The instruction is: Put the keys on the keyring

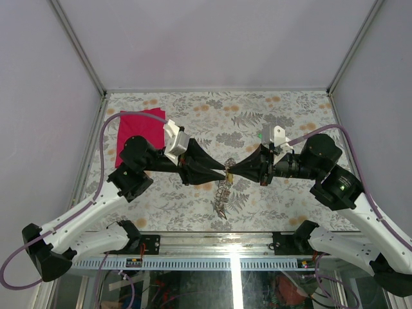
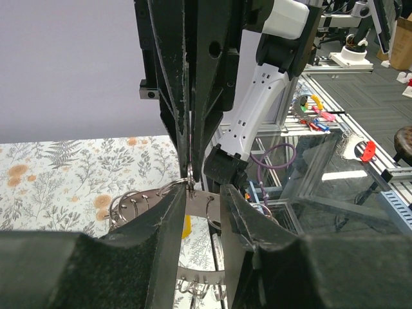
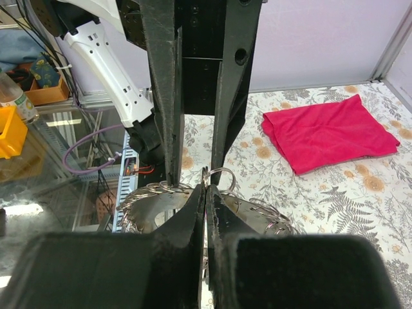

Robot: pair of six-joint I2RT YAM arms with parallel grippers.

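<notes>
The keyring [image 3: 154, 203] is a flat grey metal disc-shaped ring with many small wire loops fringing its rim. It is held up off the table [image 1: 290, 116], above the middle and a little toward the near edge, and it hangs down from where the two arms meet. A small yellow piece [image 2: 187, 226] shows by its lower part; whether that is a key head cannot be told.

The left gripper [image 2: 204, 212] has its fingers set apart with the grey plate between them, not clamped. The right gripper [image 3: 206, 219] has its fingers pressed almost together, pinching the keyring's upper edge where one wire loop [image 3: 221, 169] stands up.

The table wears a pale cloth printed with grey ferns and orange flowers. A red cloth [image 1: 138, 132] lies crumpled near the far left corner. Plain pale walls [image 1: 212, 38] close in the far, left and right edges.
</notes>
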